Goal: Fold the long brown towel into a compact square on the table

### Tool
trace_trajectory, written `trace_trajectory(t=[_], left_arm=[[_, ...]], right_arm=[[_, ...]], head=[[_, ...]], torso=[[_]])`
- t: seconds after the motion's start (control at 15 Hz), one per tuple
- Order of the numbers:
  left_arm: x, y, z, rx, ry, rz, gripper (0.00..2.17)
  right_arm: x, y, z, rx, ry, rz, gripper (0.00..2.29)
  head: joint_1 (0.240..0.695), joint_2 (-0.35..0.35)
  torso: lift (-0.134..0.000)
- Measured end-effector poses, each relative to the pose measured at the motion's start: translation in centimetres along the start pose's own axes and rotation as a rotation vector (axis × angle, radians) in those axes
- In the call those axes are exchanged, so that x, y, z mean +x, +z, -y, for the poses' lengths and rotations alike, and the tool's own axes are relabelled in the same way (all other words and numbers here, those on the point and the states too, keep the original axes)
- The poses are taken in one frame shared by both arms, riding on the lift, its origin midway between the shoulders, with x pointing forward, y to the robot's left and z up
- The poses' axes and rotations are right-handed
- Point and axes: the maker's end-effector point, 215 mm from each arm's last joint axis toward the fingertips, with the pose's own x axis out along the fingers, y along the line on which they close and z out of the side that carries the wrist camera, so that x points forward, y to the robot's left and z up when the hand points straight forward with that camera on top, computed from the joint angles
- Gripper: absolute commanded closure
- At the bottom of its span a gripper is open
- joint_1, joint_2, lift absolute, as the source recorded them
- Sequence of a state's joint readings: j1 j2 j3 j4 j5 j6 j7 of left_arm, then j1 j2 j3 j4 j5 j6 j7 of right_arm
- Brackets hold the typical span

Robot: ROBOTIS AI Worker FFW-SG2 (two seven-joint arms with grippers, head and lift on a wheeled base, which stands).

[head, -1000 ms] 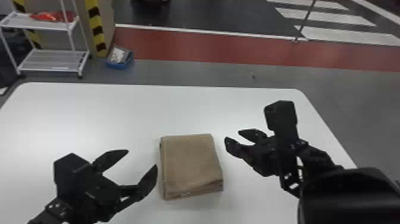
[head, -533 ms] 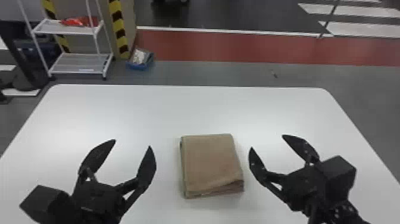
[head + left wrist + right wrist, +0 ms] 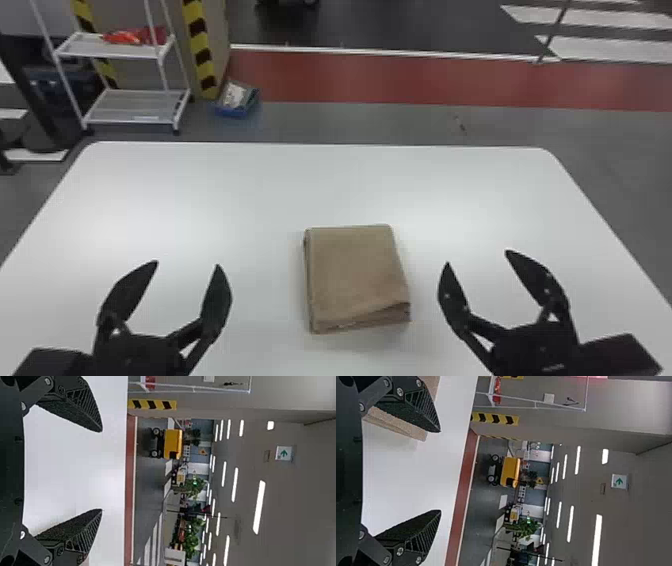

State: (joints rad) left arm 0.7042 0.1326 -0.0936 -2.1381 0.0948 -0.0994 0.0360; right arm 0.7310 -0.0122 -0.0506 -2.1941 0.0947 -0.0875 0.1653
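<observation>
Towel [image 3: 355, 275] (folded) near right claw [image 3: 477, 257]

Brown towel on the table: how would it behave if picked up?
The towel is likely floppy: it is cloth with layers showing at its near edge, so gripping only the top one might let it open out. Lying flat on the table, it seems unlikely to roll or tip, though a push could rumple it.

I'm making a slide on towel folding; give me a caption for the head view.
Folded brown towel on a white table, between the open left gripper and open right gripper.
</observation>
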Motion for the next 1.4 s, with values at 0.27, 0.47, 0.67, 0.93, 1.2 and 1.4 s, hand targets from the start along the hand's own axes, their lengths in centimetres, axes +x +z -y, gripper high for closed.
trace_trajectory(t=[0.27,0.47,0.67,0.93,1.2,1.4], left_arm=[[-2.0,0.6,-3.5,0.019,0.050,0.006,0.18],[-2.4,1.1,-5.1,0.011,0.073,0.012,0.18],[-2.2,1.3,-5.6,0.008,0.079,0.016,0.18],[-2.2,1.6,-6.2,0.015,0.081,0.022,0.18],[-2.2,1.9,-6.6,0.018,0.078,0.027,0.18],[-2.2,2.1,-6.9,0.013,0.084,0.031,0.18]], right_arm=[[0.2,-0.2,-1.2,0.033,0.013,-0.007,0.19],[0.3,-0.1,-2.0,0.045,0.021,-0.008,0.19],[0.3,-0.2,-2.2,0.042,0.023,-0.010,0.19],[0.3,-0.1,-2.5,0.041,0.028,-0.008,0.19],[0.6,0.3,-2.8,0.037,0.026,0.003,0.19],[0.8,0.2,-3.2,0.030,0.024,0.007,0.19]], head=[[0.695,0.038],[0.695,0.074],[0.695,0.088],[0.695,0.102],[0.695,0.115],[0.695,0.120]], torso=[[-0.123],[-0.123],[-0.123],[-0.123],[-0.123],[-0.123]])
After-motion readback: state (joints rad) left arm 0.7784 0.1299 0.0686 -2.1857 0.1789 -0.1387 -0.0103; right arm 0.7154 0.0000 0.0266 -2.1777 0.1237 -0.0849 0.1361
